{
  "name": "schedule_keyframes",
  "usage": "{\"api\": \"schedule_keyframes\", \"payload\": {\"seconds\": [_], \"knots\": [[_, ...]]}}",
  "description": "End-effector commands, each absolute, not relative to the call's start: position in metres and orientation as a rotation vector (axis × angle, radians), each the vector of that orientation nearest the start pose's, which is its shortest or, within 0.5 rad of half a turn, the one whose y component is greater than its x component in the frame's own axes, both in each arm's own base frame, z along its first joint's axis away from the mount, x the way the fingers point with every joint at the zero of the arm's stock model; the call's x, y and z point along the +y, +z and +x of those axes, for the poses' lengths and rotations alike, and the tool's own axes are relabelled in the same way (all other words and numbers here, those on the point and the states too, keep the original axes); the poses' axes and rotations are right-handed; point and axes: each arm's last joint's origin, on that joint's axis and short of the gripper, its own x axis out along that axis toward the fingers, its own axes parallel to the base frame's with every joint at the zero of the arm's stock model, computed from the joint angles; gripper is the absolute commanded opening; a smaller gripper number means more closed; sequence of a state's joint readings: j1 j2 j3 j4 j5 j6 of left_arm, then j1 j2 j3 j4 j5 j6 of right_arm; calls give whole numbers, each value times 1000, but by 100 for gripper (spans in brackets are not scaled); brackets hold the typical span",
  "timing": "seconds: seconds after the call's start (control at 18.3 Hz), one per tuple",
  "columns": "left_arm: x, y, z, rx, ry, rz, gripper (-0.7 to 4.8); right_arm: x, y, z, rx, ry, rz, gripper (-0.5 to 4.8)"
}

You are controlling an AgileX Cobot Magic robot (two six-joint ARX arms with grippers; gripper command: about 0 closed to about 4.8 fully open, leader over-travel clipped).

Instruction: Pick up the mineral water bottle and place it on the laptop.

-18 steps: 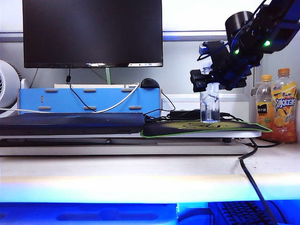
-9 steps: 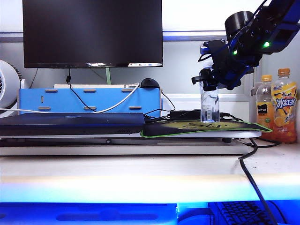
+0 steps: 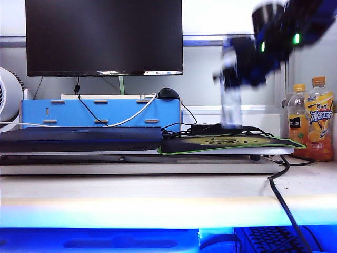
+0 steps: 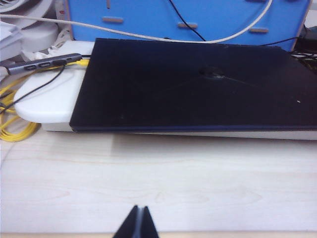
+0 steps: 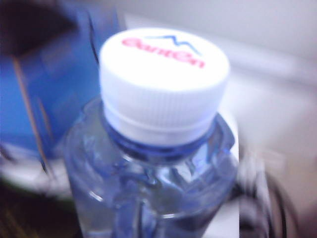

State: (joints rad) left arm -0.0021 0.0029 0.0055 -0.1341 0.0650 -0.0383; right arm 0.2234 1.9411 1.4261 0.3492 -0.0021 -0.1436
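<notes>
you're looking across a pale wooden tabletop (image 3: pixel 158 197) with a desk setup behind it. nearest on the left, the left tool (image 4: pixel 137 224) hangs low over bare wood with its tips pressed together and nothing between them, parked clear of the work. just beyond it lies the laptop (image 4: pixel 193 87), closed and flat on a white stand, its lid bare, so it looks ready to take a load. to the right, the mouse mat (image 3: pixel 226 143) sits beside the laptop. above the mat, the right tool (image 3: pixel 239 66) is clamped on the upper part of the mineral water bottle (image 3: pixel 230 84), which hangs upright and blurred, its base seemingly just clear of the mat. the cap fills the right wrist view. two orange drink bottles (image 3: pixel 310 124) stand further right, off the route. behind, the blue box (image 3: pixel 100 112), cables and monitor (image 3: pixel 103 37) crowd the back edge; keep the carry in front of them.
</notes>
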Motion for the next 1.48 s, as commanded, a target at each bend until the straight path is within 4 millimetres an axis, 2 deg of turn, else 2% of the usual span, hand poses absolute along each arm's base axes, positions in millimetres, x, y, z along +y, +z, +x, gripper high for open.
{"api": "schedule_keyframes", "payload": {"seconds": [0.05,0.22,0.49,0.71,0.88,1.26,1.48], "knots": [[-2,154,97,122,-67,-41,-2,116,327,424,-85,386,-133,-1],[-2,154,97,122,-67,-41,-2,143,343,406,-138,586,-124,-1],[-2,154,97,122,-67,-41,-2,200,344,380,-152,773,-116,-1],[-2,154,97,122,-67,-41,-2,236,337,363,-131,872,-114,-1],[-2,154,97,122,-67,-41,-2,256,320,359,-83,931,-119,-1],[-2,154,97,122,-67,-41,-2,267,276,374,51,938,-136,-1],[-2,154,97,122,-67,-41,-2,269,263,377,95,939,-142,-1]]}}
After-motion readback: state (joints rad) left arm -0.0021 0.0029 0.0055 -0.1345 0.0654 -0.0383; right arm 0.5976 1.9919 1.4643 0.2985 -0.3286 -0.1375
